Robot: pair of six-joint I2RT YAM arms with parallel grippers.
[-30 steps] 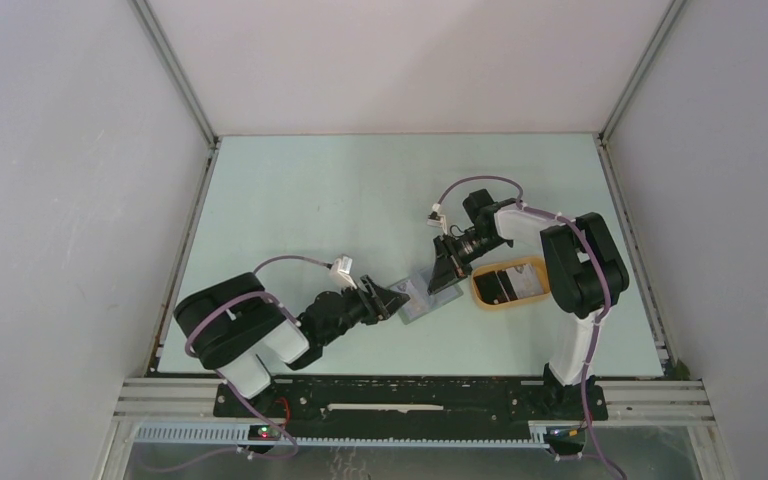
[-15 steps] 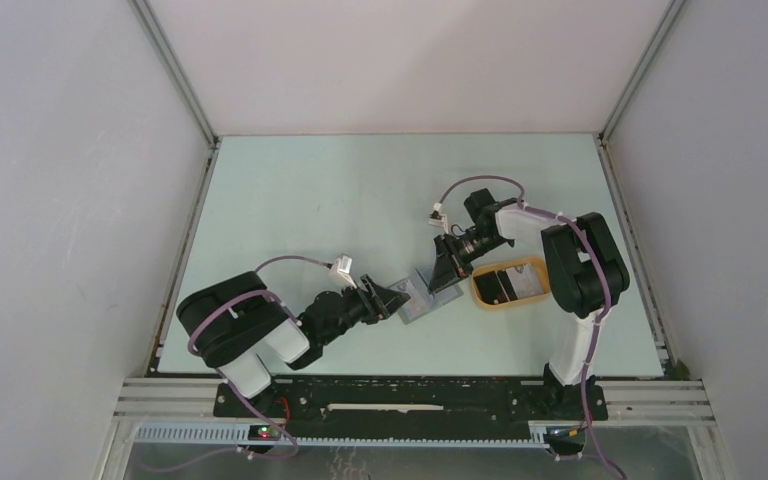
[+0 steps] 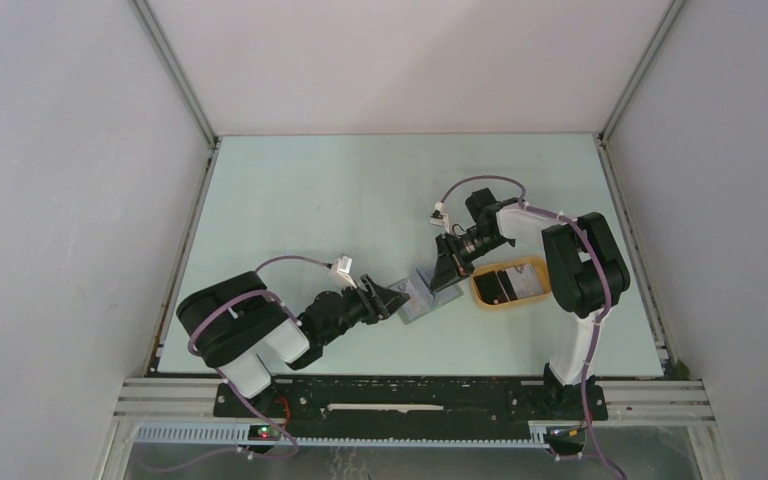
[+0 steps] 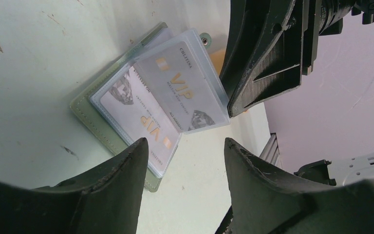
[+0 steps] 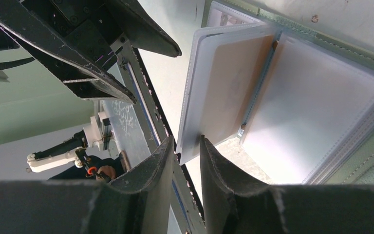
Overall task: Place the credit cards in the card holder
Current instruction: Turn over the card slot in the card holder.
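The grey-green card holder point(image 3: 422, 297) lies open on the table between the two grippers. In the left wrist view the card holder point(image 4: 85, 114) shows clear sleeves holding pale VIP credit cards point(image 4: 177, 83). My left gripper point(image 4: 185, 148) is open and empty, just short of the holder's near edge. My right gripper point(image 5: 188, 142) is pinched on the edge of a raised clear sleeve leaf point(image 5: 224, 87). It also shows in the left wrist view point(image 4: 268, 63), at the leaf's far corner. More credit cards, one black point(image 3: 497, 285) and one pale point(image 3: 527, 282), lie in the tan tray.
The tan-yellow oval tray point(image 3: 510, 303) sits right of the holder, beside the right arm. Grey walls and metal frame rails enclose the pale green table point(image 3: 310, 200).
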